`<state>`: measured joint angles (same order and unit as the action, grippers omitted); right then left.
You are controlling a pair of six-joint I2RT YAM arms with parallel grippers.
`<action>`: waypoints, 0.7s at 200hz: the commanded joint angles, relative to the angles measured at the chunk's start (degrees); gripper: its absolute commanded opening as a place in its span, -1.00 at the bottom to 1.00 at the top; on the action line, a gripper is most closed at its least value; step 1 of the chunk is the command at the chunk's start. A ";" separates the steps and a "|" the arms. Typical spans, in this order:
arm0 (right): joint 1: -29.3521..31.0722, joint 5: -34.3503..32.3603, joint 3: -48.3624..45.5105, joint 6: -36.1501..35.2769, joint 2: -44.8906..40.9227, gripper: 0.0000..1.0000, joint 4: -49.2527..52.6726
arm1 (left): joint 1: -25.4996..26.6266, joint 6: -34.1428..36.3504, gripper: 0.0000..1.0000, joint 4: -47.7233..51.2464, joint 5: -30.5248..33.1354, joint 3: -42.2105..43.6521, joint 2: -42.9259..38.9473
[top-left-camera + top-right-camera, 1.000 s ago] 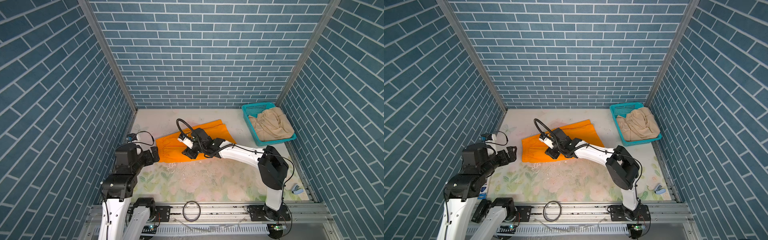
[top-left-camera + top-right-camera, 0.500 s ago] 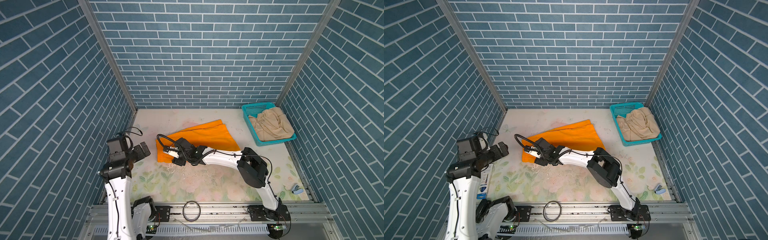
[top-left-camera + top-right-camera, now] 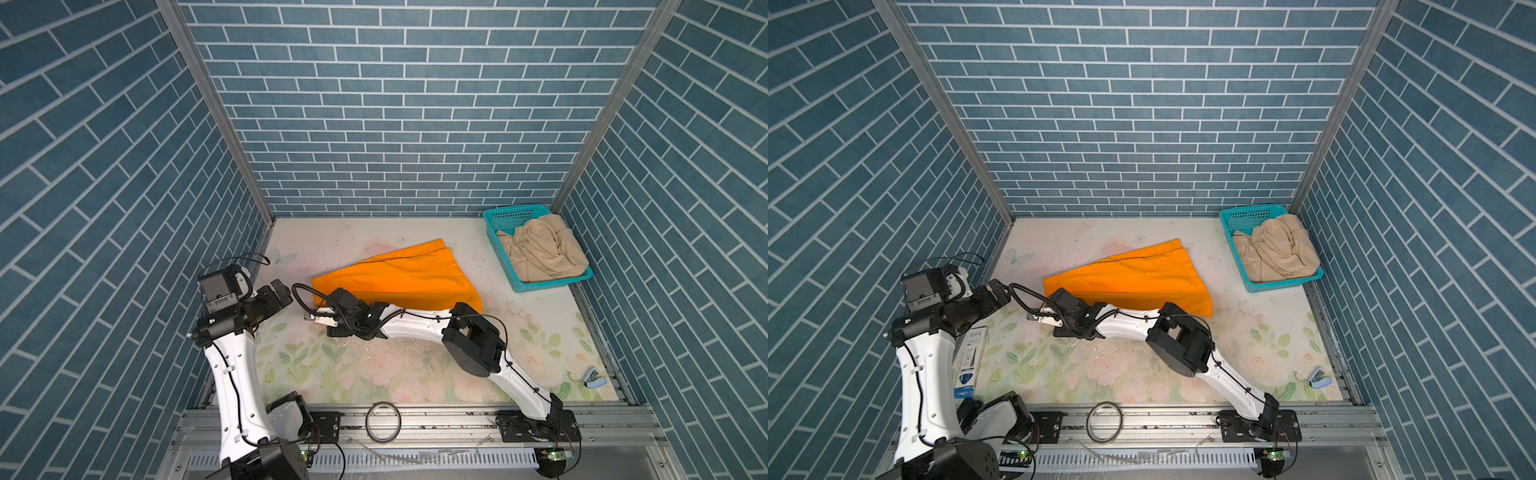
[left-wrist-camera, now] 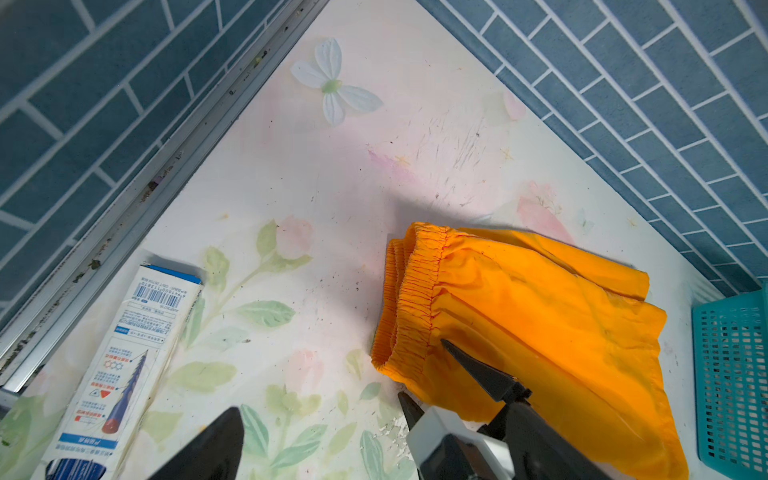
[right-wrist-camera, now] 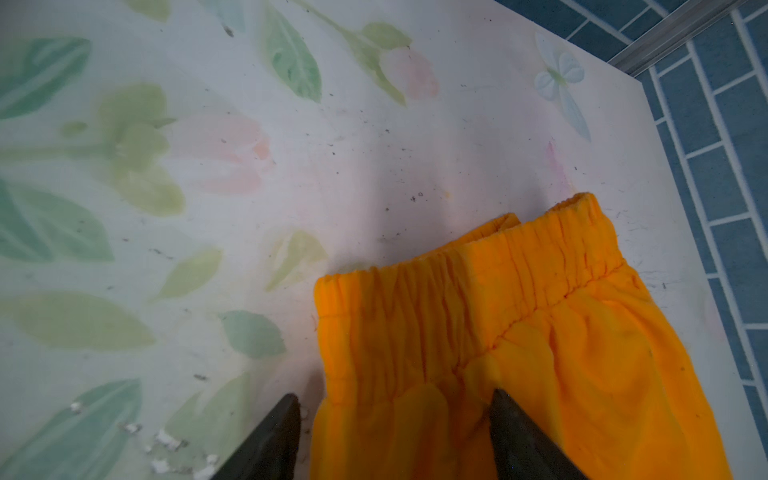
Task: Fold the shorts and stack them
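Both released: right gripper astride orange shorts waistband corner, left gripper empty at shorts' 9 o'clock.

First shorts are lying flat at the middle of the table, waistband pointing left. Basket is sitting in the far right corner, second shorts lying inside it. Right gripper is hanging over the waistband's near corner. Left gripper is hanging just left of the waistband, apart from it. Carton is lying along the left edge. Stapler is resting near the right front corner.
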<state>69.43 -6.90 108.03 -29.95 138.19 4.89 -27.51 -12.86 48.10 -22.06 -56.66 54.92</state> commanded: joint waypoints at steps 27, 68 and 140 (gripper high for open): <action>-0.56 -2.58 2.78 -5.40 4.28 0.36 -0.98 | -0.35 -1.76 0.99 -0.73 -2.24 -0.46 0.37; -2.49 3.27 2.72 -0.63 3.41 -0.49 1.39 | -0.36 -3.99 0.99 -2.09 -5.80 0.35 2.52; -6.69 17.95 -15.72 13.44 -8.28 -1.00 -17.18 | -0.20 -13.37 0.99 -10.76 -11.56 9.79 3.53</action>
<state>64.20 4.80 97.73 -23.03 135.26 -4.16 -27.53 -20.91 42.06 -29.52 -50.39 57.23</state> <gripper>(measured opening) 0.083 0.997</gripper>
